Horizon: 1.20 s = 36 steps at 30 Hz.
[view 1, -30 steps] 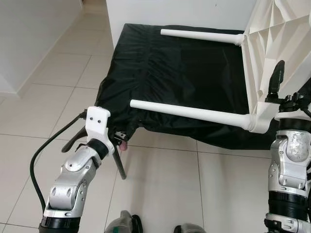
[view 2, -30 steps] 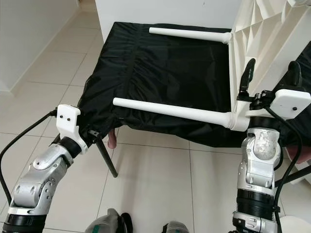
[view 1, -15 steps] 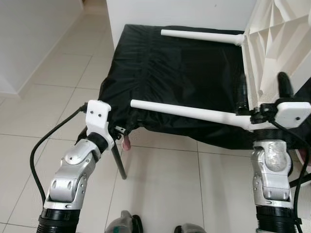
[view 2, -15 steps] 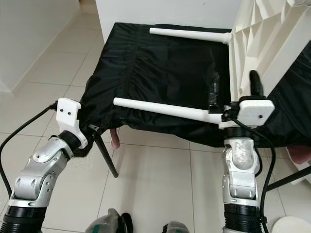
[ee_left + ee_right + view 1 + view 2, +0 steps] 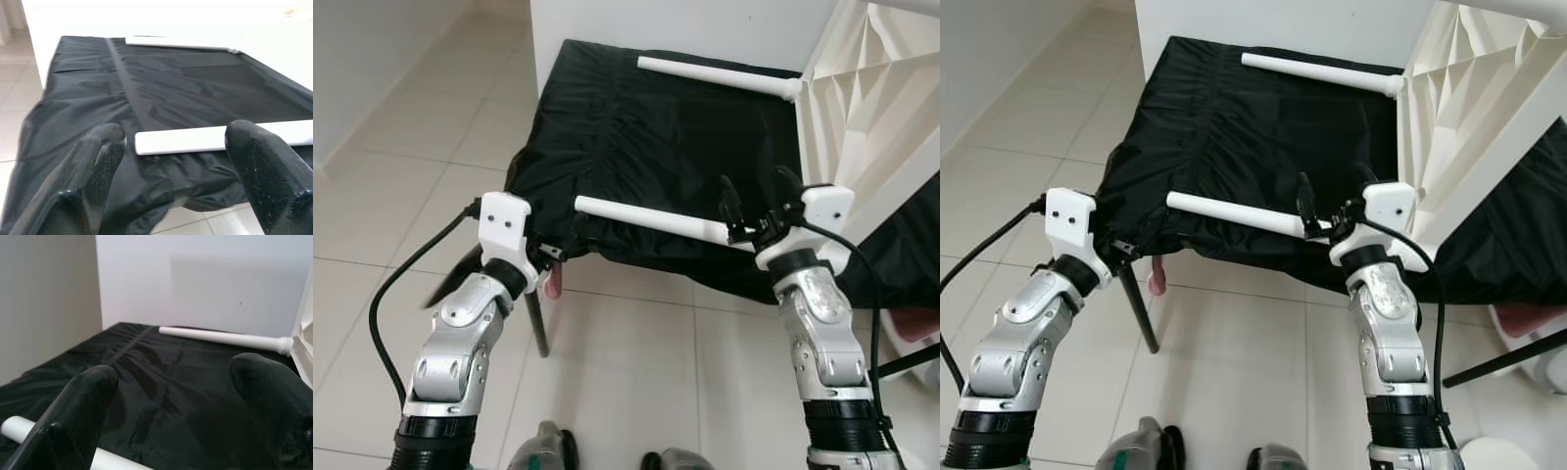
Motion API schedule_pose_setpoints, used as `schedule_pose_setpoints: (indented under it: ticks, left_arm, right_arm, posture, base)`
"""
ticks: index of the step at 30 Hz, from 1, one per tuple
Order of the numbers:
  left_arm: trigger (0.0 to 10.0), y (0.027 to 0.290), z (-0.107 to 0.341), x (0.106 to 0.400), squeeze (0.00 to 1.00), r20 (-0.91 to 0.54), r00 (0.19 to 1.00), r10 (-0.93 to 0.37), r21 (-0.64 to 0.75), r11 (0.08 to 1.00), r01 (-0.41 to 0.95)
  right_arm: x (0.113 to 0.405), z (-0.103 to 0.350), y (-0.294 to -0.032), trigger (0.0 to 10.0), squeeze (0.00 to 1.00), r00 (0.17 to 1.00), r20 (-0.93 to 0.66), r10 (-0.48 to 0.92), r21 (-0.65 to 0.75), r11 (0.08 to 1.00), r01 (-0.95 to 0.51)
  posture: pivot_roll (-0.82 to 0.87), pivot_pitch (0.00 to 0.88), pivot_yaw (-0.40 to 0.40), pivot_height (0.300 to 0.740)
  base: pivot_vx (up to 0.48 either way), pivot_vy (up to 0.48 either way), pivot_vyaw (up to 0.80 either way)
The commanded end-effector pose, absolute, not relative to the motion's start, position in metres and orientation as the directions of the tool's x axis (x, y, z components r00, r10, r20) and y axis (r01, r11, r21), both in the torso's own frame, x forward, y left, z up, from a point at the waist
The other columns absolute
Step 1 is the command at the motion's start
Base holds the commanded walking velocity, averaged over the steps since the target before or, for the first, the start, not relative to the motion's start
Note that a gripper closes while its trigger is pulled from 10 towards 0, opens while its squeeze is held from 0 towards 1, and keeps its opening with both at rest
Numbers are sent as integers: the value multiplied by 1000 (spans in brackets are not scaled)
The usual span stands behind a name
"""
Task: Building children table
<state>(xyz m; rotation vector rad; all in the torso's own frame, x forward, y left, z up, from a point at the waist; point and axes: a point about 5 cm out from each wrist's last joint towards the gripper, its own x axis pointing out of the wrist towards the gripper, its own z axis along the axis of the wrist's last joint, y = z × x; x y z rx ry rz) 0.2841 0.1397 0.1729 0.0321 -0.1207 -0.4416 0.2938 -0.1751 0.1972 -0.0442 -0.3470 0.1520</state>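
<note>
Plain white table legs [image 5: 651,219] and ribbed white tabletop [image 5: 876,98], black wrinkled cloth [image 5: 646,147] with a glossy sheen, pale beige floor tiles [image 5: 401,176] — thin grey grout lines, silver arms, black fingers [image 5: 98,161].

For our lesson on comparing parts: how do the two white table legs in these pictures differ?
The near leg has the right pincer open above it near its base, while the far leg stands free by the wall. Both are white, tapered and joined to the tipped-up tabletop.
</note>
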Motion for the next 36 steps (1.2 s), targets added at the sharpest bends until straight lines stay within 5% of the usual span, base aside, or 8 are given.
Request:
schedule_pose_setpoints:
  ticks: [1, 16, 36]
  left_arm:
    - [10000, 149, 172, 292, 0, 134, 959, -251, 32, 968, 249]
    - [10000, 161, 156, 287, 0, 97, 982, -161, -61, 984, 167]
    - [10000, 155, 147, 278, 0, 76, 987, -142, -16, 990, 143]
  right_arm:
    - [298, 191, -178, 10000, 0, 947, 293, 133, -57, 991, -122]
    - [298, 172, -149, 10000, 0, 933, 288, 215, 0, 975, -224]
    - [298, 155, -154, 10000, 0, 953, 248, 173, -19, 985, -174]
  posture:
    - [91, 54, -107, 740]
    - [95, 20, -96, 740]
    - [100, 24, -72, 740]
  base:
    - [0, 0, 0]
    - [0, 0, 0]
    - [0, 0, 0]
